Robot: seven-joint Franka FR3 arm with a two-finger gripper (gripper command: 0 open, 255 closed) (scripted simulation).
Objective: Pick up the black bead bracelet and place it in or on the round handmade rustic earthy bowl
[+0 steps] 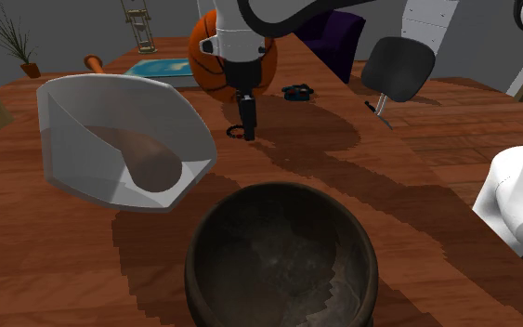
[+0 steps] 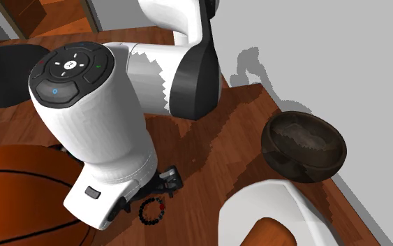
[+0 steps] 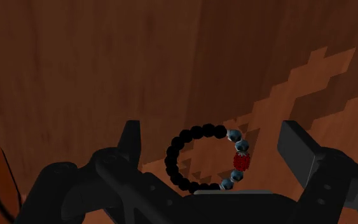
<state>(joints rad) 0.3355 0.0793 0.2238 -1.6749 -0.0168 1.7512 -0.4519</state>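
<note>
The black bead bracelet [image 3: 199, 132], a ring of black beads with a few blue-grey ones and a red one, lies flat on the wooden table [image 3: 75, 70]. My gripper [image 3: 214, 149] hangs just above it, open, one finger on each side and neither touching it. In the shoulder view the gripper [image 1: 247, 128] points straight down at the bracelet [image 1: 234, 134], in front of the basketball. The dark, rough round bowl [image 1: 282, 255] stands at the table's near edge, well apart from the gripper. The second exterior view has the bracelet [image 2: 142, 212] below the hand and the bowl [image 2: 303, 145] to the right.
An orange basketball [image 1: 215, 65] sits just behind the gripper. A tilted white container [image 1: 120, 139] with a brown object inside stands to the shoulder view's left, off to the side of bracelet and bowl. A small black-and-blue object [image 1: 297, 91] and a dark grey object [image 1: 398, 67] lie farther back.
</note>
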